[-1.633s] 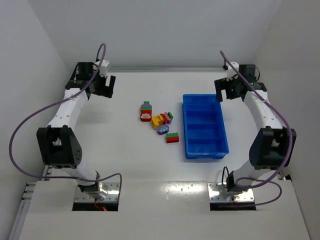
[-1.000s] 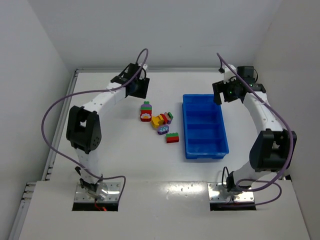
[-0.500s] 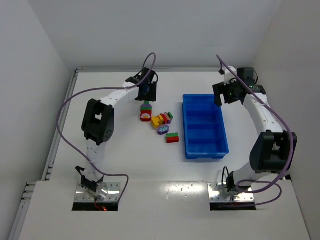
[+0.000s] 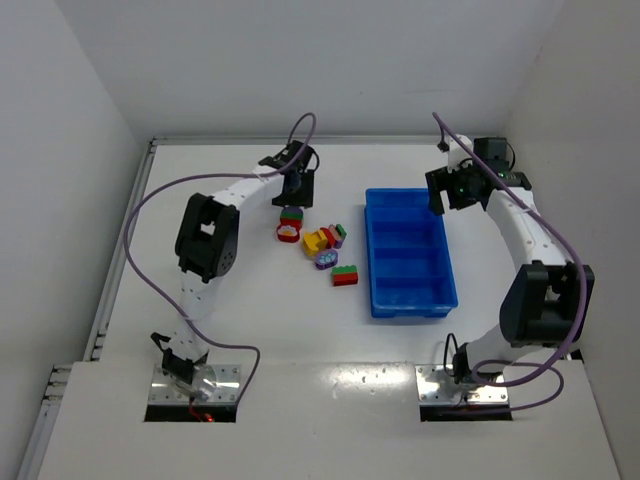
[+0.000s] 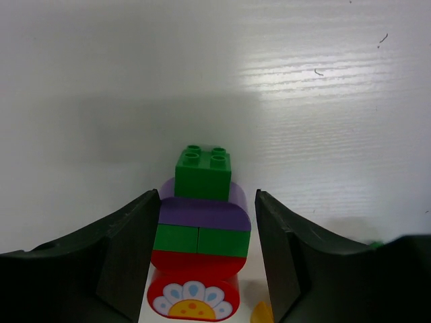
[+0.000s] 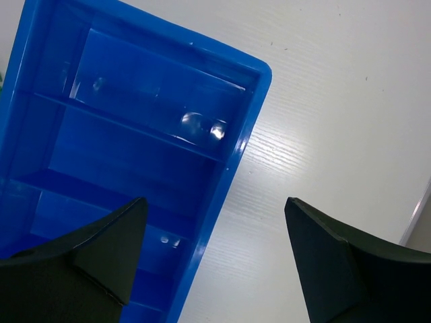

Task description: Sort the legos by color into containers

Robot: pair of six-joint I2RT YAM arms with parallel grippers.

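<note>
A stacked lego (image 4: 291,224), green and purple on a red base with a flower, lies left of the other legos. In the left wrist view the stack (image 5: 202,229) sits between my open fingers (image 5: 128,256), with narrow gaps on each side. My left gripper (image 4: 297,192) hangs low over its far end. A yellow-red lego (image 4: 316,240), a purple-green one (image 4: 339,234), a purple one (image 4: 325,260) and a red-green one (image 4: 345,276) lie loose. The blue tray (image 4: 374,255) has empty compartments. My right gripper (image 4: 447,190) is open and empty over the tray's far right corner (image 6: 242,134).
White walls close in the table on the left, back and right. The left arm's purple cable (image 4: 150,200) loops over the table's left side. The tray's cross dividers (image 6: 128,128) show in the right wrist view.
My left arm has swung from the far left of the table to the stacked lego, and its open fingers now straddle it. The right arm has barely moved.
</note>
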